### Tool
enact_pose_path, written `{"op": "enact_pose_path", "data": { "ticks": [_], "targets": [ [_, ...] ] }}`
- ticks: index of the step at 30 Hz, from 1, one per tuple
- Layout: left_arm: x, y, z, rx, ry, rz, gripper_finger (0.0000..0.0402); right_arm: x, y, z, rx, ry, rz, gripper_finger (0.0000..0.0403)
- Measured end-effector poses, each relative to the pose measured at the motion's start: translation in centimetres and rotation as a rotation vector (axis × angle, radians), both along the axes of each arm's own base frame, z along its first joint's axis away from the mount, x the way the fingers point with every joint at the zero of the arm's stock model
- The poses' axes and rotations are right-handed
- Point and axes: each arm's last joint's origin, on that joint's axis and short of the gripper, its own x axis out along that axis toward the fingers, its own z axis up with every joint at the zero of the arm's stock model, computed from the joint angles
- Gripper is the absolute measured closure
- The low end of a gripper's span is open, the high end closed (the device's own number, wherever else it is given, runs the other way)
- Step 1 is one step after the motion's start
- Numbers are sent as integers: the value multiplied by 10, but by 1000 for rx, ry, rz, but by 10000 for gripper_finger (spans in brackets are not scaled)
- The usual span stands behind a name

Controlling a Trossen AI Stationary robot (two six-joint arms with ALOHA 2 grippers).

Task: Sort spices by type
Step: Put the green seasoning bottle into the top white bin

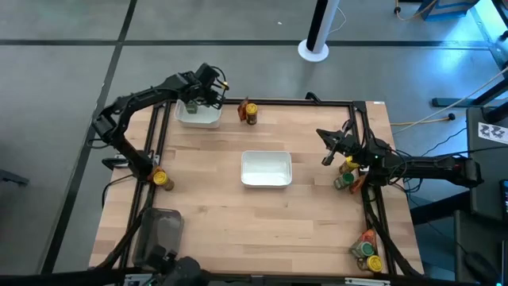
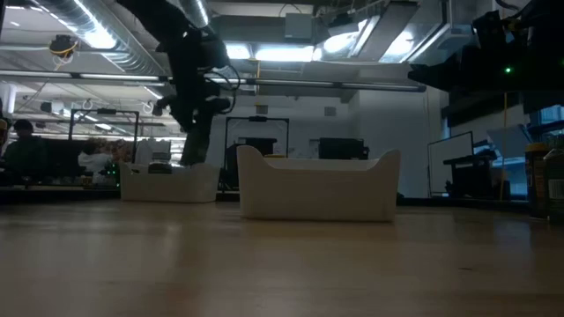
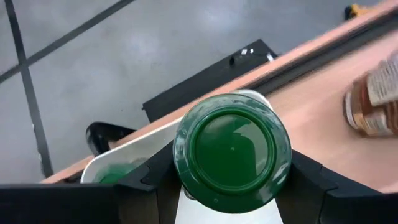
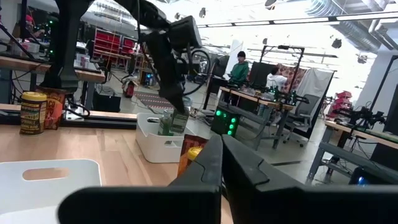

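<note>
Left gripper [image 3: 231, 186] pinched green-lidded jar [image 3: 232, 151] over far-left-corner tray [image 1: 198, 117] | right gripper [image 1: 327, 151] pressed together | risk: early release, jar tips out.

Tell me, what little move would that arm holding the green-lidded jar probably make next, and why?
Probably lower a bit and open its fingers. The left gripper is shut on the green-lidded jar right over the far white tray, where something green already lies, so letting go there would keep like with like. The right gripper waits by the spices at the right edge.
</note>
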Motion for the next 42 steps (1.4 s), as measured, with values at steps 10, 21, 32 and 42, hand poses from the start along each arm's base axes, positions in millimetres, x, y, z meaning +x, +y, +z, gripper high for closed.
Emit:
{"op": "enact_pose_path", "data": {
  "ticks": [10,21,32,42],
  "targets": [
    [-8,2,-33,6,-24,41,213,0,0,0,0,0,1,391],
    [-20,1,-55,-34,-5,94,207,0,0,0,0,0,0,391],
    [-21,-1,-62,-34,-11,103,201,0,0,0,0,0,1,391],
    [-20,1,-60,-19,-19,101,161,0,0,0,0,0,1,391]
  ]
}}
